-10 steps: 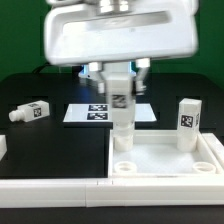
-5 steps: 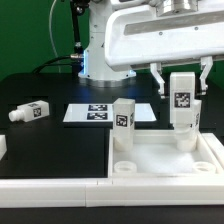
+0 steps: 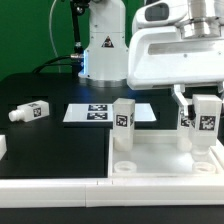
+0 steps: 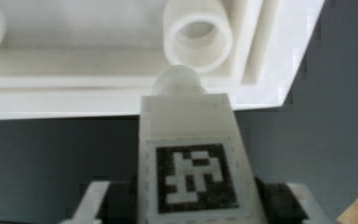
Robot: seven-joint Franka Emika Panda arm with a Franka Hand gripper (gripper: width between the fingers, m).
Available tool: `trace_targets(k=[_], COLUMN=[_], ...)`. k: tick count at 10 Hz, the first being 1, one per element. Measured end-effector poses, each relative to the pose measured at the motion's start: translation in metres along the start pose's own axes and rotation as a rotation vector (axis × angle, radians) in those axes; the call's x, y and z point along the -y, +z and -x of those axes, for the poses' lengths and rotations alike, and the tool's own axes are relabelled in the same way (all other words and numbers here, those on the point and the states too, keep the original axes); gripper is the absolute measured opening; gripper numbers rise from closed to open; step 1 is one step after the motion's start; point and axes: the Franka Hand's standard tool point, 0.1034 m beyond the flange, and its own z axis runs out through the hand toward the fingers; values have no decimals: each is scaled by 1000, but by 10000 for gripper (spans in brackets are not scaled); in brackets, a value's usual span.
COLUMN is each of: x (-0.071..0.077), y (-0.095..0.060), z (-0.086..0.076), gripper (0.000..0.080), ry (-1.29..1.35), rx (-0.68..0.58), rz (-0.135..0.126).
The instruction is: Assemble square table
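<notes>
The square table slab (image 3: 160,158) lies at the front on the exterior view's right. One white tagged leg (image 3: 124,122) stands upright at its far-left corner. My gripper (image 3: 204,118) is shut on a second tagged leg (image 3: 205,138) and holds it upright over the slab's right side. In the wrist view this leg (image 4: 190,150) sits between my fingers (image 4: 105,203), with its tip close beside a round corner socket (image 4: 201,35) of the slab (image 4: 69,85). I cannot tell whether the tip touches. A third leg (image 3: 30,112) lies on the table at the left.
The marker board (image 3: 95,112) lies flat behind the slab. Long white border rails (image 3: 50,186) run along the front, and one end (image 3: 2,147) shows at the left edge. The robot base (image 3: 102,50) stands at the back.
My gripper kept hold of the same leg and carried it further to the exterior view's right and lower, toward the slab's right corner.
</notes>
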Motion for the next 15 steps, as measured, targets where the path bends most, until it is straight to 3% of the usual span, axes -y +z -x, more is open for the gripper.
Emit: trace_targets(k=[5, 10, 15], x=[2, 14, 13], y=[8, 14, 15], z=[6, 12, 11], gripper=[286, 286, 286], ry=[-3, 1, -1], rx=[13, 43, 33], rz=[2, -10, -9])
